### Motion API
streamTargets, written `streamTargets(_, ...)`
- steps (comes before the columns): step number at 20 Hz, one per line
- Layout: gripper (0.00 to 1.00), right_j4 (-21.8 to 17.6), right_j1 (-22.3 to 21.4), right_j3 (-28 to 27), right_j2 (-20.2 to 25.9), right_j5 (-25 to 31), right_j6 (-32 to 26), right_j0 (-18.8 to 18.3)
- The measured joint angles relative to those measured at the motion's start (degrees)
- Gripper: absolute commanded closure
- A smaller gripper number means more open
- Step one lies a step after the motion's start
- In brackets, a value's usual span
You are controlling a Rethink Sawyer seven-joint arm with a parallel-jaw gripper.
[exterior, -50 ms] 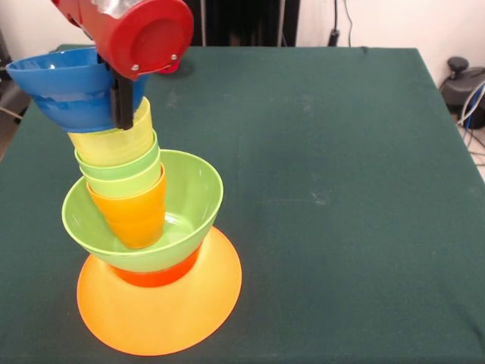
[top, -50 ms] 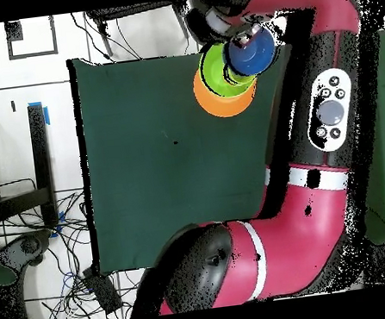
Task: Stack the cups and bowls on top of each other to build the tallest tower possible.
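Four bowls (exterior, -50 ms: 155,227), four cups (exterior, -50 ms: 136,216)

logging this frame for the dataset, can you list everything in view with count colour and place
large bowl: 1, translucent orange, upside down on the table as the tower's base
small bowl: 1, orange-red, on the large bowl
medium bowl: 1, lime green, upright on the small bowl
cups: 4 nested, orange, two light green, yellow on top, leaning inside the medium bowl
blue bowl: 1, atop the cups, at the pincer
table: 1, dark green cloth
cables: several, floor beside the table
pincer: 1, black, under the red wrist at the blue bowl
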Motion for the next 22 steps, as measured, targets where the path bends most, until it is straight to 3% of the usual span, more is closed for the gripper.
streamTargets(22,1.0,1.03,0.0,0.02,-1.3,1.22,0.0,0.41)
